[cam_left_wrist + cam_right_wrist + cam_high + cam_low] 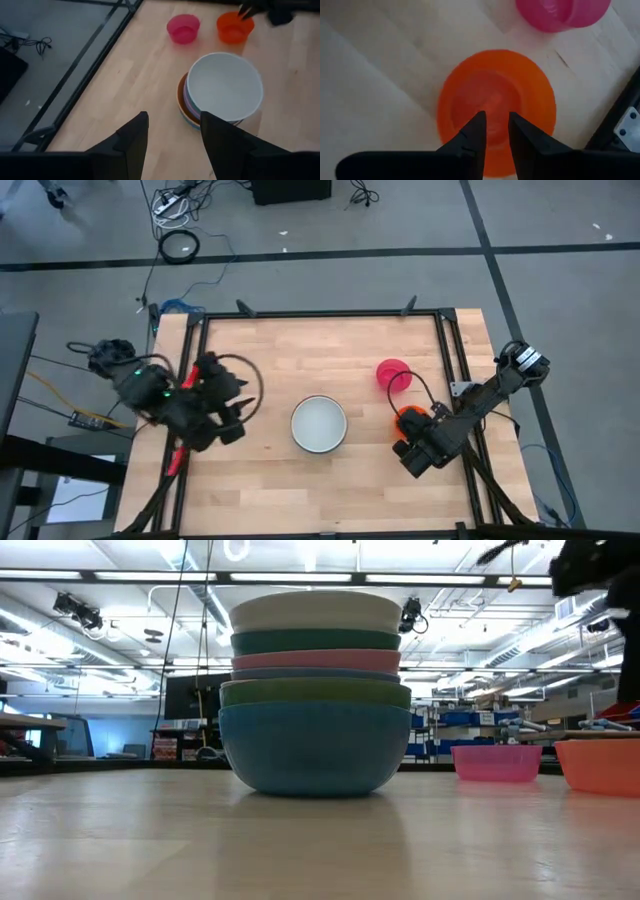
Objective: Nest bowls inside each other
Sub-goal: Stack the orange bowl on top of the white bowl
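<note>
a: where is the right hand (494,131) placed?
b: it is held right over the small orange bowl (496,107), its fingers narrowly apart above the bowl's inside; nothing is clamped between them.
a: and the other bowls?
b: the pink bowl (392,374) is seen just beside the orange one, toward the tabletop's (300,480) far edge. the stack of bowls (319,424), white on top, is set mid-tabletop.
a: the left hand (172,137)?
b: it is kept at the left side, fingers about half open, well clear of the stack.
</note>
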Controlling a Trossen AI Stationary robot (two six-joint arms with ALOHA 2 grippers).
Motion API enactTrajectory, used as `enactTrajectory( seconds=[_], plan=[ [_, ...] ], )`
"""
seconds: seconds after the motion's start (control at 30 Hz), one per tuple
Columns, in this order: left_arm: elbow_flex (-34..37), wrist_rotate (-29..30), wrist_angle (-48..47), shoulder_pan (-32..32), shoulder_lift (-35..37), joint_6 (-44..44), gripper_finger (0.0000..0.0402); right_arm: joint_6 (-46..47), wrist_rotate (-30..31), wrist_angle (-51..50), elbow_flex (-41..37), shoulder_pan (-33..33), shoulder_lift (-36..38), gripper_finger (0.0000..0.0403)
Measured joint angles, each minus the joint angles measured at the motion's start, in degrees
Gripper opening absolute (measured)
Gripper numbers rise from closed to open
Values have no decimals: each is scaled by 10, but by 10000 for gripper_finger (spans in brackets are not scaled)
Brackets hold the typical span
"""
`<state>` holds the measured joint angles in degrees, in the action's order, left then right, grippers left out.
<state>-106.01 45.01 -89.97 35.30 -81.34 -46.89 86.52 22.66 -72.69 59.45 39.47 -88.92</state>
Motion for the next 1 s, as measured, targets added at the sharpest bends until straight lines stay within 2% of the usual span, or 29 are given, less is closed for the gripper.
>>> enactTrajectory(
  seconds=[0.13,0.3,0.47,0.8,1.0],
  plan=[
    [18,31,0,29,10,-33,188,-5,-21,59,-19,-33,0,70],
    [50,37,0,39,10,-59,188,-40,-27,134,-30,-66,0,72],
    [87,37,0,38,10,-80,188,-70,-31,150,-30,-90,0,72],
    [136,36,0,38,10,-121,187,-66,-49,154,-31,-100,0,71],
    [141,31,1,38,10,-128,187,-57,-64,216,-72,-98,0,71]
  ],
)
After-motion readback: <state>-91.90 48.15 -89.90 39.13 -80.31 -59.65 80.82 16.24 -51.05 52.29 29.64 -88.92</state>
